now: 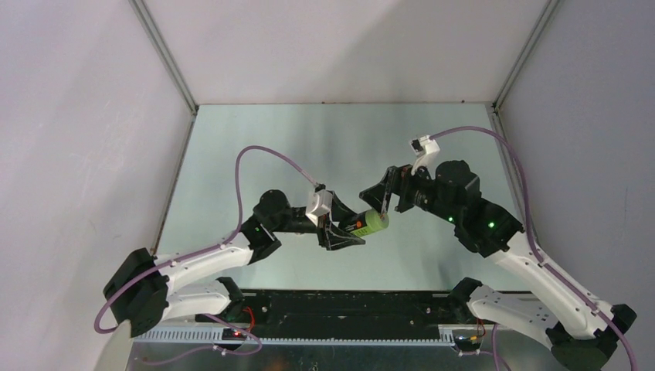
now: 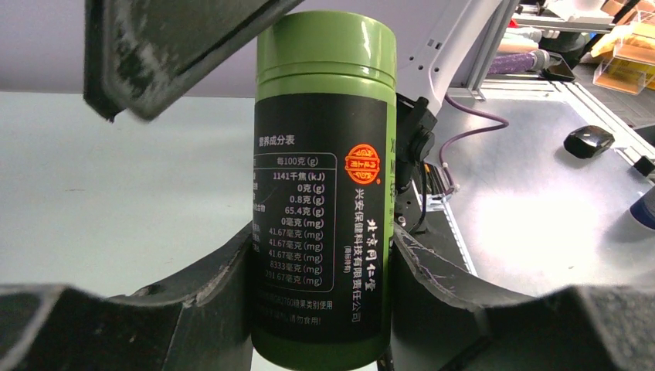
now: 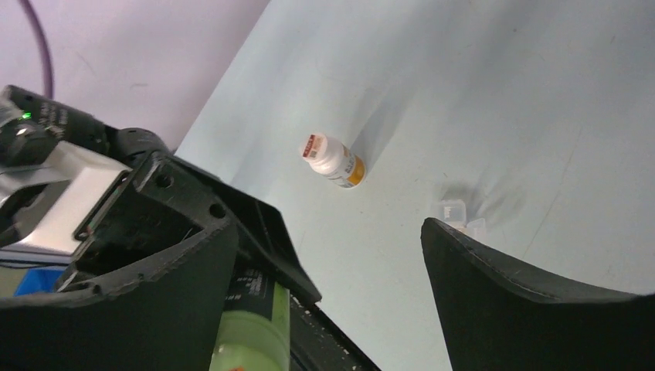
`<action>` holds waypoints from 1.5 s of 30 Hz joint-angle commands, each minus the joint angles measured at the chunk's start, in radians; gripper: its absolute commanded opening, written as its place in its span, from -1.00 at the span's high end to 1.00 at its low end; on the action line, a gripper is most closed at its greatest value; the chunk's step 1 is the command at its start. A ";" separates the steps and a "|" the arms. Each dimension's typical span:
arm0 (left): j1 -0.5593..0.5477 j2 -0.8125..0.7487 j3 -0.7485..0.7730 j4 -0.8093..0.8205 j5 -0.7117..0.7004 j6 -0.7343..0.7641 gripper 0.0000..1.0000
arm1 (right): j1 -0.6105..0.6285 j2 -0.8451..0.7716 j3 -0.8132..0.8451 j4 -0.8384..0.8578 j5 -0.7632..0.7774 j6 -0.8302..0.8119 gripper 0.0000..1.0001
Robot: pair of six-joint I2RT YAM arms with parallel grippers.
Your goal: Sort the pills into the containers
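Green bottle [image 1: 372, 222], clamped in left gripper [image 2: 323, 239], lies sideways, cap toward the spread right gripper [image 3: 328, 230].

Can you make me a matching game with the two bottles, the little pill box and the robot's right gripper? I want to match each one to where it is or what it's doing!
Things:
1. green bottle
2. white bottle
3. pill box
4. right gripper

Clues:
a. open wide
b. on the table, partly hidden behind a gripper finger
c. clamped in the left gripper
d. out in the open on the table, with an orange band

Pairs: 1-c, 2-d, 3-b, 4-a
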 commanded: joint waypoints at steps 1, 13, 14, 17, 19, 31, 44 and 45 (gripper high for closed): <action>-0.002 -0.034 0.020 0.059 -0.029 0.021 1.00 | -0.040 -0.079 0.010 0.058 -0.139 0.009 -0.87; -0.003 -0.029 0.056 0.020 0.012 0.018 1.00 | -0.075 -0.121 0.090 -0.234 -0.509 -0.391 -0.92; -0.003 -0.019 0.066 0.018 0.031 0.012 1.00 | -0.073 -0.109 0.093 -0.248 -0.468 -0.403 -0.92; -0.003 -0.009 0.066 0.029 0.041 0.006 1.00 | -0.075 -0.092 0.099 -0.231 -0.445 -0.388 -0.85; -0.003 -0.005 0.064 0.037 0.052 -0.001 1.00 | -0.077 -0.085 0.101 -0.215 -0.460 -0.374 -0.77; -0.003 0.020 0.068 0.050 0.058 -0.006 1.00 | -0.080 -0.026 0.098 -0.132 -0.401 -0.232 -0.51; -0.004 0.003 0.040 0.049 -0.151 0.015 1.00 | -0.026 0.036 0.092 -0.095 -0.098 0.138 0.25; -0.004 0.004 0.034 0.055 -0.169 0.014 1.00 | -0.012 0.038 0.093 -0.091 -0.007 0.160 0.25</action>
